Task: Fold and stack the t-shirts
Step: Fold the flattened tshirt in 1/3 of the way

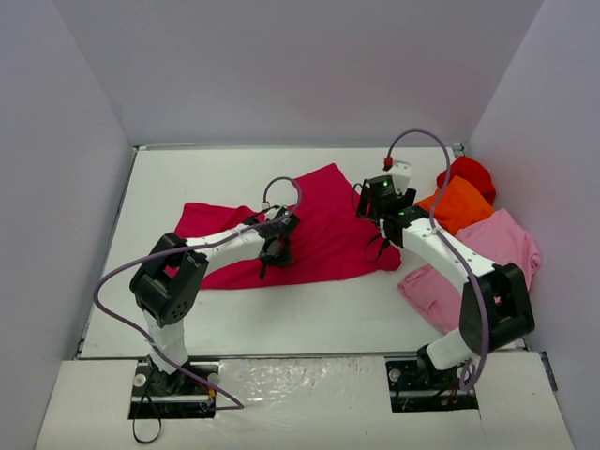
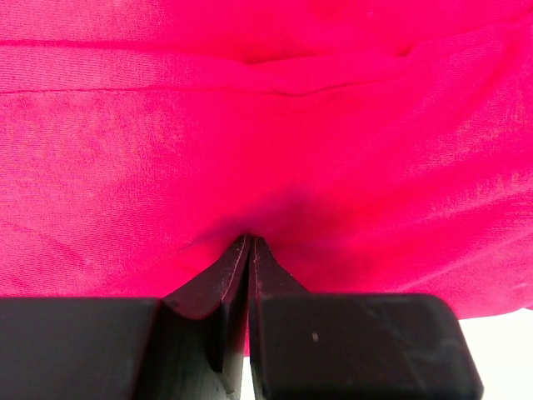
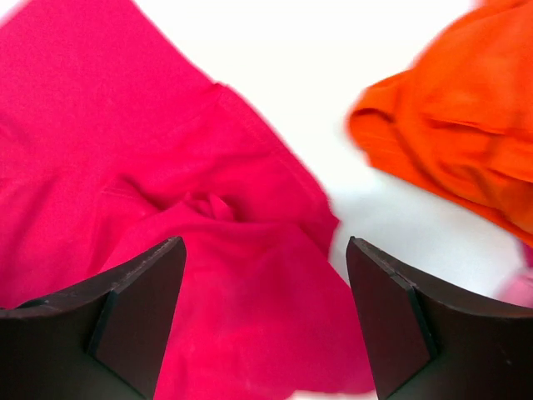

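A crimson-magenta t-shirt (image 1: 323, 225) lies spread and rumpled across the middle of the white table (image 1: 206, 178). My left gripper (image 1: 272, 255) is down on its near part. In the left wrist view the jaws stand together with their tips (image 2: 250, 242) pinched into the puckered crimson cloth (image 2: 266, 125). My right gripper (image 1: 382, 246) hangs open over the shirt's right edge. Its fingers (image 3: 141, 300) stand wide apart above a bunched fold of the crimson shirt (image 3: 208, 208) and hold nothing.
At the right side lie an orange t-shirt (image 1: 459, 203) (image 3: 458, 142), a red one (image 1: 469, 173) behind it, and a larger light pink one (image 1: 478, 258) nearer the right arm's base. Grey walls close in the table on three sides.
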{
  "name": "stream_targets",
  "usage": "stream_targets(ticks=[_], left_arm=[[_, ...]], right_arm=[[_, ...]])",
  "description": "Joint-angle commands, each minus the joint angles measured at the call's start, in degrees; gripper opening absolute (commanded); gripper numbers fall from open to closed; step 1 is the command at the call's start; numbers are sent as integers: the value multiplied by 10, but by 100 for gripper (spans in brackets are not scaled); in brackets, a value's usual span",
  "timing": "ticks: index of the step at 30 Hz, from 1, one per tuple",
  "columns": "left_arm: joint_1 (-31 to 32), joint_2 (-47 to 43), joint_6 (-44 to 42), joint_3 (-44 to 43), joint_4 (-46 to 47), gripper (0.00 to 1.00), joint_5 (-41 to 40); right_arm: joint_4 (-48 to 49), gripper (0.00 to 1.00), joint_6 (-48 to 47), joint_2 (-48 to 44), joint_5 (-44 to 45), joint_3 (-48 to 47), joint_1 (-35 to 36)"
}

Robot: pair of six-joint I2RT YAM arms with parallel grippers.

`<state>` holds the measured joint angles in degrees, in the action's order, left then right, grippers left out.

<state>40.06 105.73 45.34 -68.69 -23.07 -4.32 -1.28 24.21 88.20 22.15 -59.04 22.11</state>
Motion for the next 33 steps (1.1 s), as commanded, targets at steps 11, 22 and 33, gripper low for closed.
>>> stream_targets(ticks=[11, 22, 33], left_arm=[[2, -18, -17, -4, -39, 0, -4], [1, -23, -21, 1, -48, 0, -11], [2, -24, -24, 0, -53, 0, -10]], right_arm=[[-133, 30, 122, -146, -73, 161, 16], [-121, 42, 112, -96, -35, 147, 27], [-108, 35, 108, -62, -2, 158, 26]])
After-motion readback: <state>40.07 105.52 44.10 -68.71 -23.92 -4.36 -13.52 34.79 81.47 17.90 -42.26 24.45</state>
